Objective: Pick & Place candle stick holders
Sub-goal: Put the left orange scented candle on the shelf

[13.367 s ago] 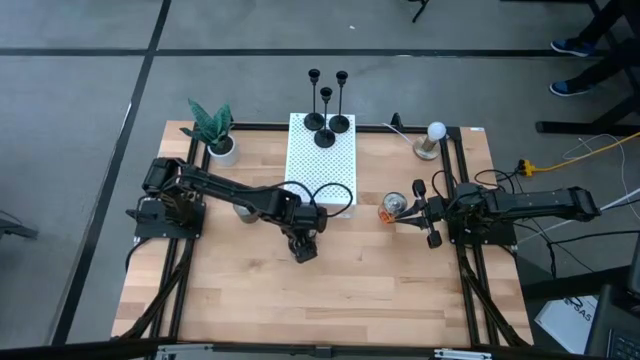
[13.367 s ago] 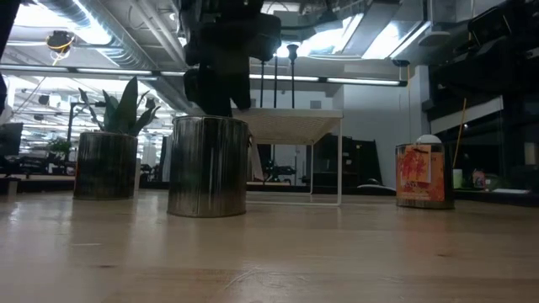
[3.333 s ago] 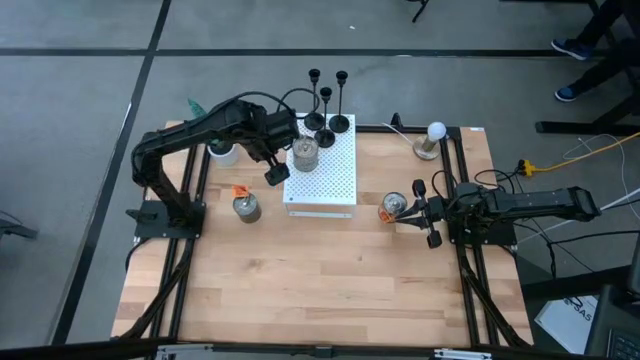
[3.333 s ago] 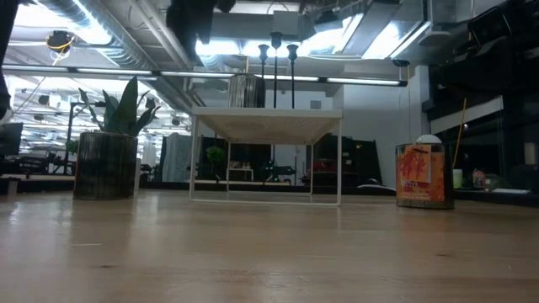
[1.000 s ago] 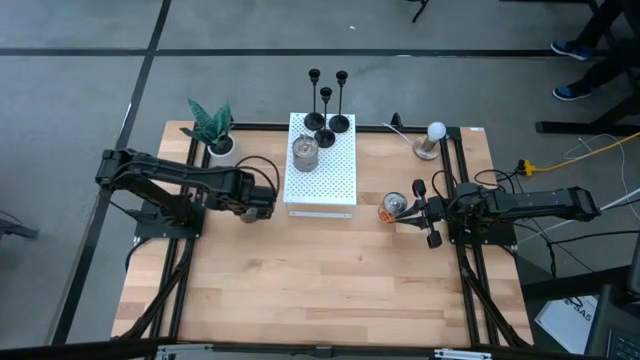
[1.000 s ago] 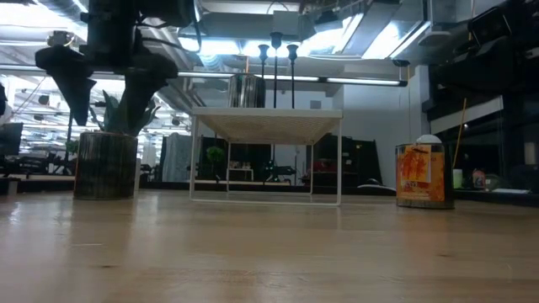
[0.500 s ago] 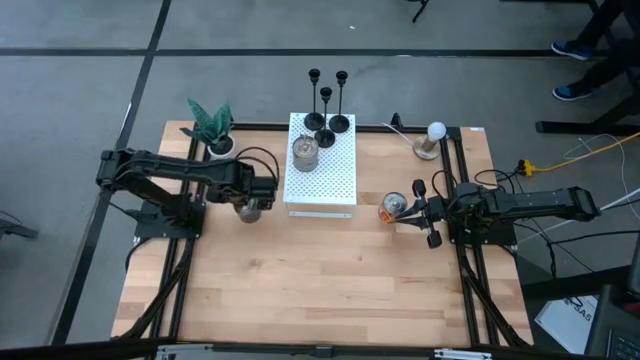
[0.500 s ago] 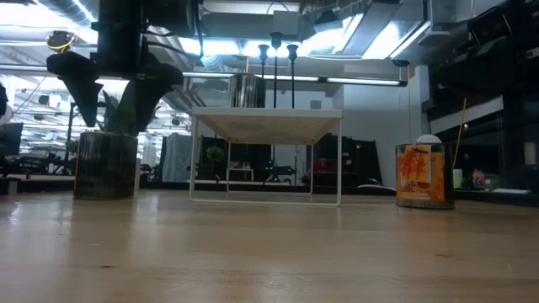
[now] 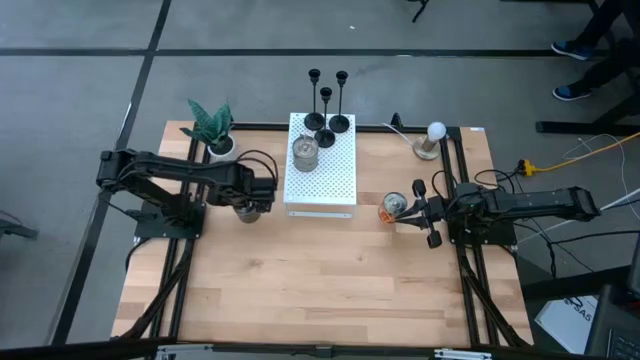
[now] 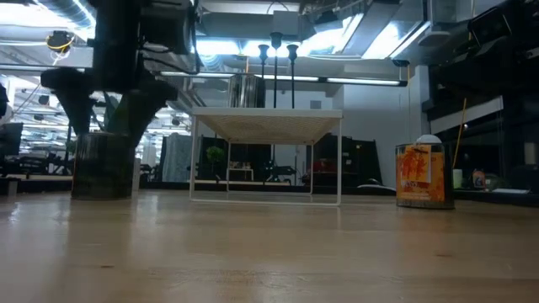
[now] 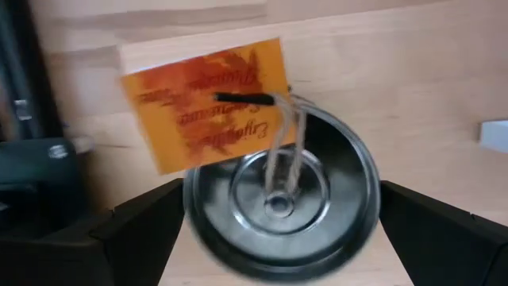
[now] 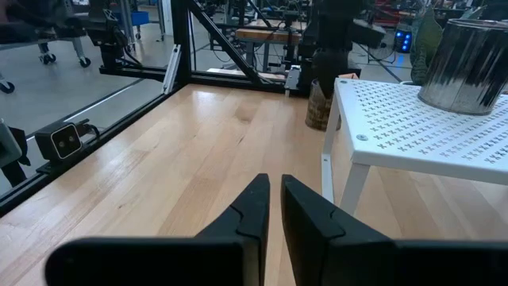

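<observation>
Three slim black candle stick holders (image 9: 326, 105) stand by their round bases on the far end of the white perforated stand (image 9: 330, 185); in the low view their stems (image 10: 275, 71) rise above its top. My left gripper (image 9: 250, 205) points down, open, over a silver tin (image 11: 278, 199) with an orange tag (image 11: 206, 99) left of the stand. Its fingers (image 11: 135, 230) stand on either side of the tin's top. My right gripper (image 12: 275, 199) waits shut and empty at the table's right.
A second silver tin (image 9: 305, 152) sits on the stand near the candle stick holders. A tin with an orange label (image 9: 393, 207) stands below my right gripper's fingertips. A potted plant (image 9: 212, 125) is at the far left, a bulb on a wooden base (image 9: 433, 138) at the far right.
My left gripper has moved sideways to the tagged tin left of the stand, staying open and pointing down; its fingertips now hang level with the tin's top.
</observation>
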Robot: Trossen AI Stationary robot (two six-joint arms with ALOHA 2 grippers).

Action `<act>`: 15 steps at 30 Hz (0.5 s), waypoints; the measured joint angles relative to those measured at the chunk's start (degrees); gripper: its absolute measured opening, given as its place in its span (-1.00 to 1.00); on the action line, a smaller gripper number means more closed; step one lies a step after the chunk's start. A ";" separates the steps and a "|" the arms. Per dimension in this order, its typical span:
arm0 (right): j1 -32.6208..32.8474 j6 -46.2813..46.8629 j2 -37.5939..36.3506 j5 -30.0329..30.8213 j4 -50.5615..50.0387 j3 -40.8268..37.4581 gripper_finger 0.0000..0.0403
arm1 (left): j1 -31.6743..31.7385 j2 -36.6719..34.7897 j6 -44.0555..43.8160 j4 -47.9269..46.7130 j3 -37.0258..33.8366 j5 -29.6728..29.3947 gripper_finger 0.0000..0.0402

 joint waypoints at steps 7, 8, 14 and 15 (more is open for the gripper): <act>-0.01 -0.01 -0.01 0.01 0.00 0.00 -0.80 | 0.00 0.01 0.95 8.97 -4.14 -0.02 0.99; -0.02 -0.02 0.00 0.02 0.00 0.00 -0.80 | 0.00 0.02 0.97 9.20 -4.41 -0.04 0.99; 0.00 -0.01 0.00 0.02 0.00 -0.01 -0.80 | -0.02 0.02 1.62 9.18 -5.32 -0.17 0.99; -0.01 -0.01 -0.01 0.02 0.00 -0.01 -0.80 | -0.02 0.02 1.84 9.15 -5.34 -0.17 0.99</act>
